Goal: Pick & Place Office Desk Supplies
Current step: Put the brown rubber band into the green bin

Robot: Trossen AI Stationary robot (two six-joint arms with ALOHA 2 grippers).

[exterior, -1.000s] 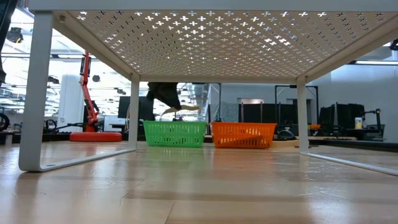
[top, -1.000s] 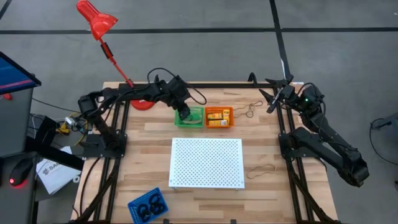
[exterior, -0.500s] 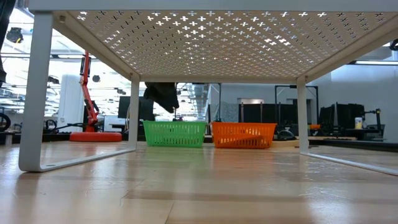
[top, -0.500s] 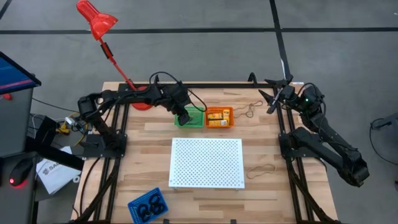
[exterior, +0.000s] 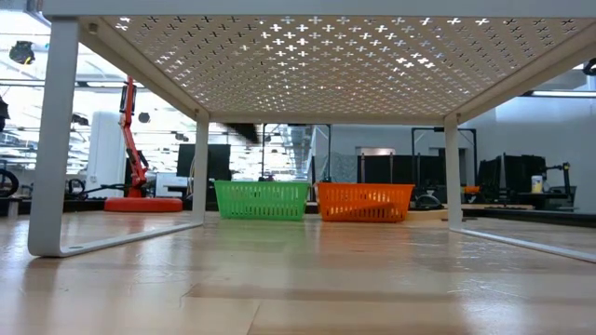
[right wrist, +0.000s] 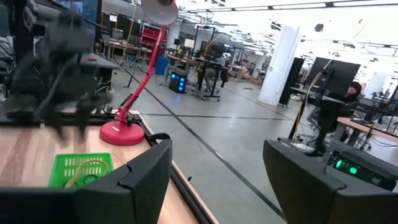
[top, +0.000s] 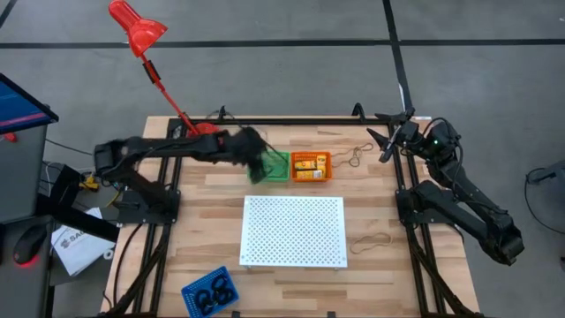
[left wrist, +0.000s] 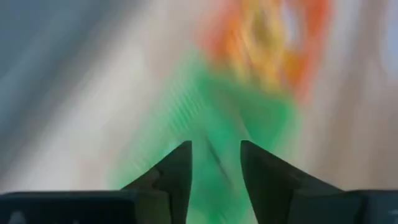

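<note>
Loose rubber-band loops: one on the desk right of the white perforated board, another just right of the orange tray. Both lie well right of my left gripper, which is over the green tray's left edge, fingers a little apart, nothing visible between them. Green tray already has a tan band in it. My right gripper is nearer both loops, spread wide, empty, parked at the back right corner. Black rings sit in the blue tray, front left. Red lamp back left; open lab floor beyond.
</note>
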